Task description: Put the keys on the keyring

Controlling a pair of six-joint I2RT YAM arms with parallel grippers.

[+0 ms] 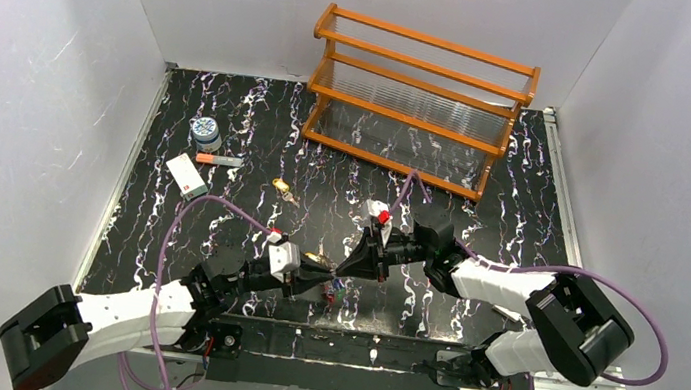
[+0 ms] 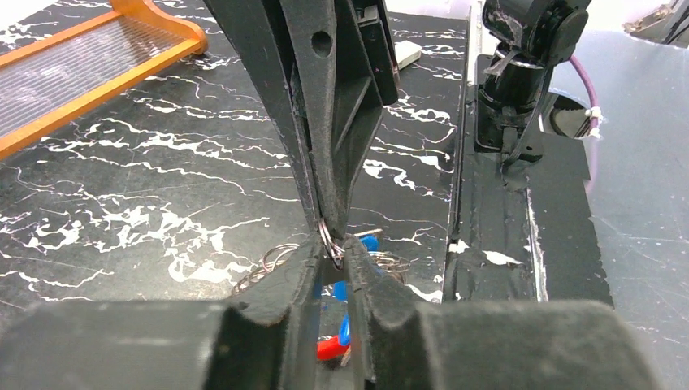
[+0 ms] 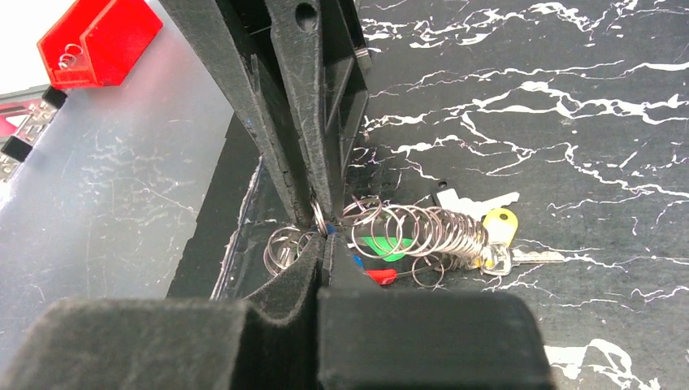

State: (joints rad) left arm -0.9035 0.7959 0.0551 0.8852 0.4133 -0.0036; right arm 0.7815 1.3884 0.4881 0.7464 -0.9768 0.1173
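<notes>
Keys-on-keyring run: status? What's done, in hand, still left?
Done: red, blue and green keys hang from the held ring; the yellow key lies among a tangle of rings. In hand: only the right end effector pinches the keyring. Left: thread the yellow key, plus apparently a loose key lying apart.

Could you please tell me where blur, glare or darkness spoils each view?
Top external: evenly lit and sharp, though the keyring is tiny. Left wrist: its own fingers loom dark and blurred. Right wrist: pale glare on the left; the keys look sharp.
</notes>
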